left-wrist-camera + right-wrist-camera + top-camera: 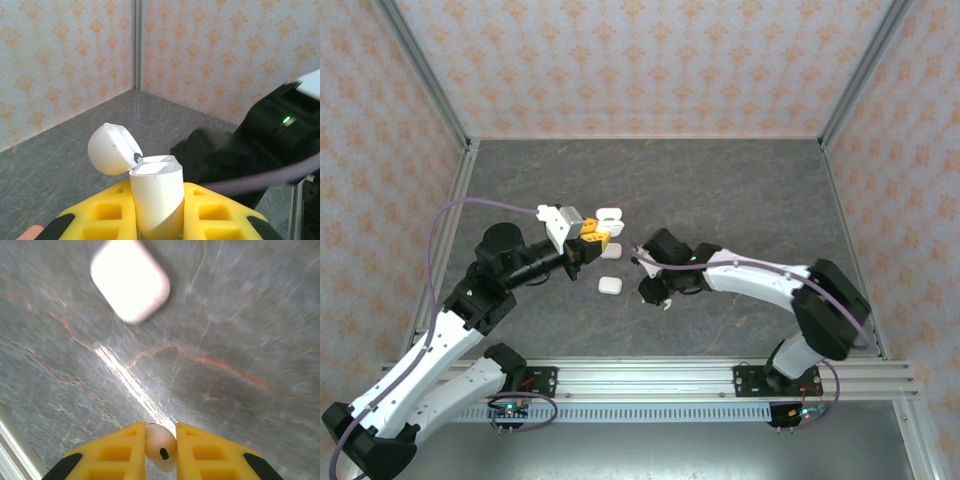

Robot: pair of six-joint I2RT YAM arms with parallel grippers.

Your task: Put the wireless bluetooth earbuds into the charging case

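One salmon-pink earbud [161,446] is pinched between the fingers of the right claw [161,436], which is closed tight on it over the grey tabletop [240,340]. The left claw [157,210] is clamped on one white charging case [159,192], held upright with its lid [111,149] flipped open. One closed case [610,286] lies on the tabletop between the two claws, and a further white case [609,215] sits just beyond the left claw.

White charging case [157,200], pinkish earbud [161,447]
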